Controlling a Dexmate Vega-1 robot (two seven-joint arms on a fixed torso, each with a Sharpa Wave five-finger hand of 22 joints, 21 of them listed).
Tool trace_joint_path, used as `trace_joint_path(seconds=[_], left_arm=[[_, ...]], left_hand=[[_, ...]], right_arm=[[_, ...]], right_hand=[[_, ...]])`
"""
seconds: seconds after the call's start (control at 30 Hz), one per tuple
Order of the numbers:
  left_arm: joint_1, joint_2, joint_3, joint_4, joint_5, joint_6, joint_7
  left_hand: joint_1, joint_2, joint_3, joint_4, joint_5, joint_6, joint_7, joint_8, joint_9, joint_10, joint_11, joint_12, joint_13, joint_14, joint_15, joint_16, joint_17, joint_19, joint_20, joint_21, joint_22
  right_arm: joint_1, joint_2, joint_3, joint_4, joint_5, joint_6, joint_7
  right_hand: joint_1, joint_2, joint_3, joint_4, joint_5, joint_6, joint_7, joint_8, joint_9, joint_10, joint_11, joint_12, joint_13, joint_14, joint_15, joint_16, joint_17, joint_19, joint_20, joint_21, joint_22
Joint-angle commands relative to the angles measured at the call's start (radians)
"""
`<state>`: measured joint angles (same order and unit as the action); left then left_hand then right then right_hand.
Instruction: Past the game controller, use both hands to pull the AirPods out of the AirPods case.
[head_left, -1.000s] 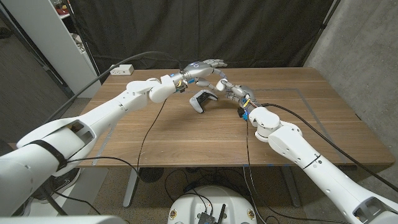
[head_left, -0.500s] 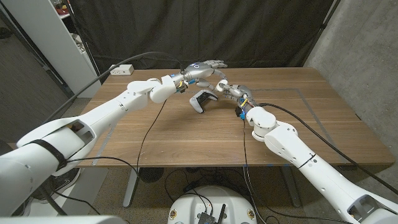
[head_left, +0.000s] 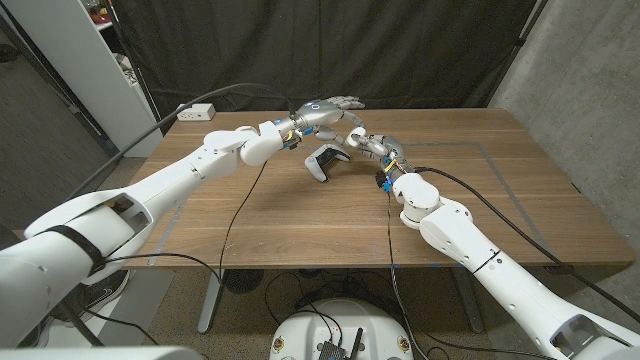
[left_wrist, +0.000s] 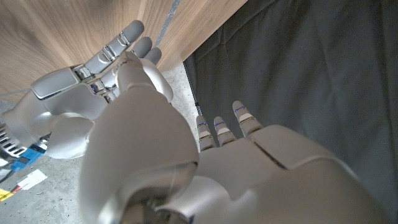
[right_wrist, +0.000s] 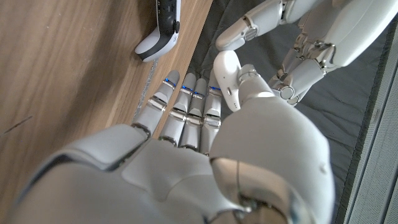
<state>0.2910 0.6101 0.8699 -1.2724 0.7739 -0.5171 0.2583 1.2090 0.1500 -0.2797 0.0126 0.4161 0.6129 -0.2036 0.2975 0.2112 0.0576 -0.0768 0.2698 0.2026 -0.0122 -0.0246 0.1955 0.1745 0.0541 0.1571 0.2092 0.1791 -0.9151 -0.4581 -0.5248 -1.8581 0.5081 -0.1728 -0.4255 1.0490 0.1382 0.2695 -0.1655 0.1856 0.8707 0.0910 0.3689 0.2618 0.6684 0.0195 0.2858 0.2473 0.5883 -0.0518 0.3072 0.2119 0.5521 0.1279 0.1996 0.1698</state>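
The white game controller (head_left: 322, 160) lies on the wooden table (head_left: 300, 215) near its far middle; it also shows as the controller (right_wrist: 159, 28). My left hand (head_left: 327, 108) hovers just behind and above it, fingers stretched out and apart, nothing seen in it. My right hand (head_left: 362, 141) is close to the controller's right, just under the left hand, with straight fingers (right_wrist: 184, 102) and a small white case between them and the thumb. In the right wrist view the left hand (right_wrist: 311, 43) hangs right above my own. The right hand (left_wrist: 81, 74) shows beside my left hand (left_wrist: 205, 162). I can see an AirPods case.
A white power strip (head_left: 197, 112) lies at the table's far left corner, its cable running off to the left. Tape lines (head_left: 497, 160) mark the table's right half. A dark curtain hangs behind the table and a white shelf stands at the left.
My right forearm and wrist have shifted slightly left and forward toward the controller. Both hands stay almost where they were, and the controller has not moved.
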Motion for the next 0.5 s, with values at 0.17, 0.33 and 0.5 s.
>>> trace_joint_path(seconds=[0.17, 0.33, 0.5], left_arm=[[0.011, -0.004, -0.012, 0.009, -0.040, 0.018, -0.027], [0.007, 0.004, -0.020, 0.017, -0.072, 0.025, -0.069], [0.008, 0.017, -0.037, 0.001, -0.106, 0.044, -0.117]], left_hand=[[-0.020, -0.002, -0.003, 0.028, 0.000, 0.153, 0.016, -0.037, 0.049, 0.025, -0.005, -0.001, 0.004, 0.021, -0.003, -0.003, 0.004, 0.002, 0.003, -0.001, 0.006], [-0.050, -0.017, -0.025, 0.049, 0.007, -0.016, -0.004, -0.114, 0.038, 0.021, 0.010, -0.009, 0.008, 0.021, -0.014, -0.004, 0.007, 0.001, 0.006, -0.003, 0.007], [-0.104, -0.053, -0.058, 0.079, 0.030, -0.233, -0.005, -0.136, 0.017, 0.011, 0.018, -0.020, 0.013, 0.016, -0.011, -0.005, 0.009, 0.001, 0.012, -0.003, 0.007]], right_arm=[[-0.019, 0.084, 0.060, 0.155, 0.224, 0.180, 0.218], [-0.008, 0.104, 0.062, 0.205, 0.278, 0.203, 0.271], [-0.001, 0.113, 0.055, 0.228, 0.288, 0.219, 0.285]], right_hand=[[0.038, -0.002, 0.003, -0.002, 0.000, 0.074, -0.061, 0.085, 0.153, 0.038, -0.021, 0.010, 0.011, 0.015, -0.049, 0.014, 0.008, -0.023, -0.027, -0.007, 0.005], [0.046, -0.003, -0.001, 0.001, -0.004, 0.079, -0.064, 0.098, 0.170, 0.046, -0.028, 0.011, 0.016, 0.012, -0.063, 0.017, 0.011, -0.037, -0.039, -0.009, 0.006], [0.050, -0.004, -0.004, 0.002, -0.005, 0.080, -0.066, 0.105, 0.181, 0.052, -0.028, 0.012, 0.019, 0.016, -0.066, 0.022, 0.013, -0.040, -0.040, -0.009, 0.006]])
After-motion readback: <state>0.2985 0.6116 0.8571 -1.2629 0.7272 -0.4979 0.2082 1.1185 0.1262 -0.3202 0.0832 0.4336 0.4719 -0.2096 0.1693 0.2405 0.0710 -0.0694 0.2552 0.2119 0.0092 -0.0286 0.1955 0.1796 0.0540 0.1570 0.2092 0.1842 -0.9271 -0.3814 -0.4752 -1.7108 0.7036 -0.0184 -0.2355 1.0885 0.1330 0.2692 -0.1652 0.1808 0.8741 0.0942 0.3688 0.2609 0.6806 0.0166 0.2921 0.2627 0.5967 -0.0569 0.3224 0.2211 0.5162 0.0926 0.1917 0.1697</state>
